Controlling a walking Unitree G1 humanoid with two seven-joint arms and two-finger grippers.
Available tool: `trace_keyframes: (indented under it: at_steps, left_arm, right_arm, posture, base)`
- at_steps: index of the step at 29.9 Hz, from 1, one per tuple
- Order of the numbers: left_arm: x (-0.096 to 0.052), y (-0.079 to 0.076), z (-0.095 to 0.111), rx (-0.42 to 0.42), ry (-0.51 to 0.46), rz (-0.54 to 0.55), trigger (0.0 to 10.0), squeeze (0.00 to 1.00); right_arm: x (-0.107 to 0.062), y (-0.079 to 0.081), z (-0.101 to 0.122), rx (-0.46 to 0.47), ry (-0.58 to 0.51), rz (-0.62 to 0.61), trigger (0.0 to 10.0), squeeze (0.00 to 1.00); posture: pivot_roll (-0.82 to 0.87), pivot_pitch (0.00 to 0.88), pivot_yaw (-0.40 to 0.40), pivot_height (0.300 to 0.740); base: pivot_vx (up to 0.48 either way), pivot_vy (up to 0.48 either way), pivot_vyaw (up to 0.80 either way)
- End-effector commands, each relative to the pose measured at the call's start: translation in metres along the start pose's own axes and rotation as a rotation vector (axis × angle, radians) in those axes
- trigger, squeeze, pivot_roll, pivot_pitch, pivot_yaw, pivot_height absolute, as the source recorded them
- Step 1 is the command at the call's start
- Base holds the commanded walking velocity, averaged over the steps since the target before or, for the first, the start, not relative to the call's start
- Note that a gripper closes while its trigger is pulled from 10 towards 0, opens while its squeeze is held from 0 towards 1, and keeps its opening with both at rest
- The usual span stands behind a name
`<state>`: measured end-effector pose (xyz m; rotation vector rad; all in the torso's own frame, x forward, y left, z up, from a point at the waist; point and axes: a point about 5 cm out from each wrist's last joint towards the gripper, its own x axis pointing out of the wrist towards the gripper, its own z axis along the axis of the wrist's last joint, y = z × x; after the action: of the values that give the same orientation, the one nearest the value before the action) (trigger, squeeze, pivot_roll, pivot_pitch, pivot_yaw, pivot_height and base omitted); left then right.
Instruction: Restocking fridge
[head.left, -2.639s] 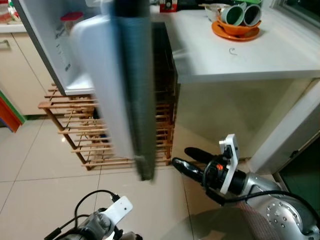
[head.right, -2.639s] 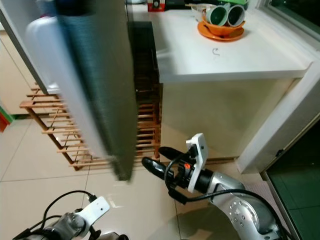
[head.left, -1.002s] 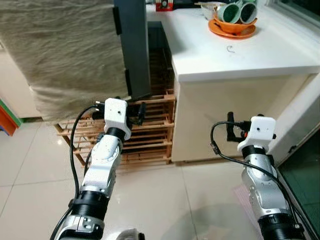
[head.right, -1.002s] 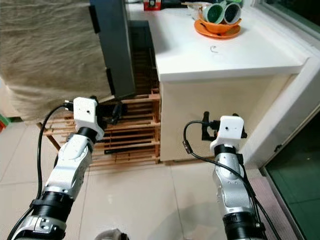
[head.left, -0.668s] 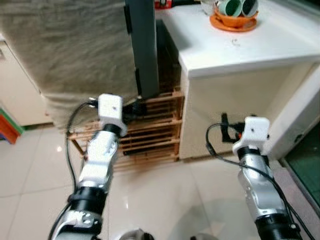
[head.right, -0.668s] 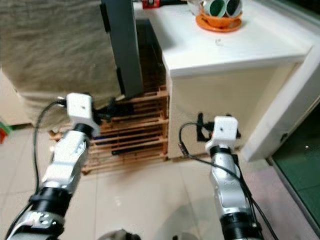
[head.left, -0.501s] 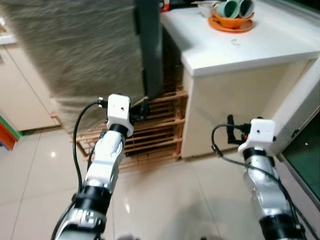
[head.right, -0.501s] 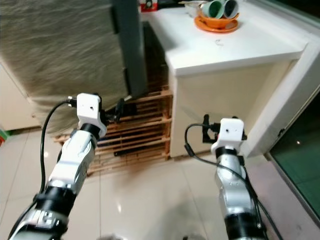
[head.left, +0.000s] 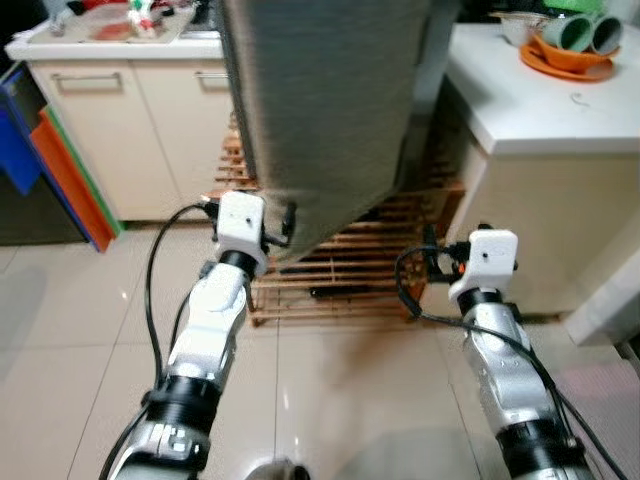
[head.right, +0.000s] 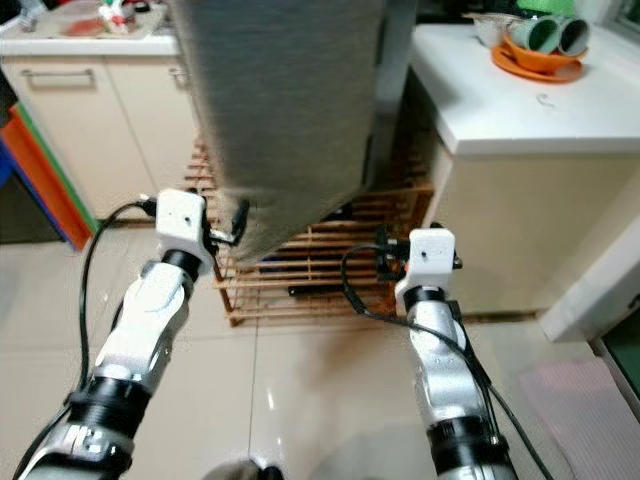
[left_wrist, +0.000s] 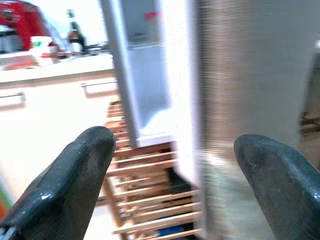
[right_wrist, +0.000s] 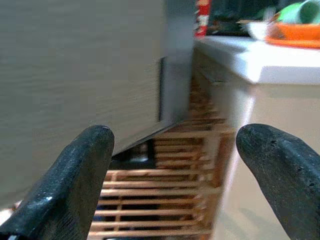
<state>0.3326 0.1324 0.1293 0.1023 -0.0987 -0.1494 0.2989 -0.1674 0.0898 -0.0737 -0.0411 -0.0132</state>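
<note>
The fridge door, a grey textured panel, hangs over the top middle of the eye views. Its lower corner reaches down between my two raised arms. My left gripper is just left of that lower edge, pointing at it, open with nothing between its fingers. In the left wrist view the door's white inner side and its grey face lie ahead of the open left gripper. My right gripper sits below the door's right end, open and empty. In the right wrist view the door's grey face stands ahead of it, on the left.
A low wooden slatted rack stands on the tiled floor under the door. To the right is a white counter carrying an orange bowl with green cups. Cream cabinets and blue and orange boards are on the left.
The whole view has swung left, so the cabinets now show and the counter sits further right. The grey door has come over the middle. Both arms have moved, the left one well up.
</note>
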Motion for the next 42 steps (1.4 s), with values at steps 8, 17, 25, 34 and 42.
trace_keyframes:
  at_steps: [8,17,25,34,42]
  left_arm:
    - [0.003,-0.003,0.001,-0.012,0.009,-0.003,10.0,0.0]
    - [0.005,-0.007,0.0,-0.023,0.013,-0.011,10.0,0.0]
    - [0.004,-0.012,-0.001,-0.029,0.014,-0.016,10.0,0.0]
    - [-0.001,-0.017,-0.004,-0.043,0.024,-0.03,10.0,0.0]
    - [0.0,-0.026,-0.005,-0.042,0.041,-0.091,10.0,0.0]
  right_arm:
    - [0.0,0.001,0.001,0.02,-0.006,0.013,10.0,0.0]
    - [0.036,0.054,0.031,0.121,-0.05,0.186,10.0,0.0]
    - [0.066,0.09,0.057,0.139,-0.056,0.3,10.0,0.0]
    - [0.074,0.135,0.087,0.226,-0.071,0.427,10.0,0.0]
    - [0.042,0.23,0.143,0.483,-0.135,0.931,10.0,0.0]
  posture:
    - [-0.08,0.0,0.045,0.74]
    - [-0.08,0.0,0.045,0.74]
    - [-0.06,0.0,0.028,0.74]
    - [-0.04,0.0,0.007,0.74]
    - [-0.02,0.0,-0.007,0.74]
  base:
    - [0.0,0.0,0.0]
    - [0.0,0.0,0.0]
    - [0.0,0.0,0.0]
    - [0.0,0.0,0.0]
    - [0.0,0.0,0.0]
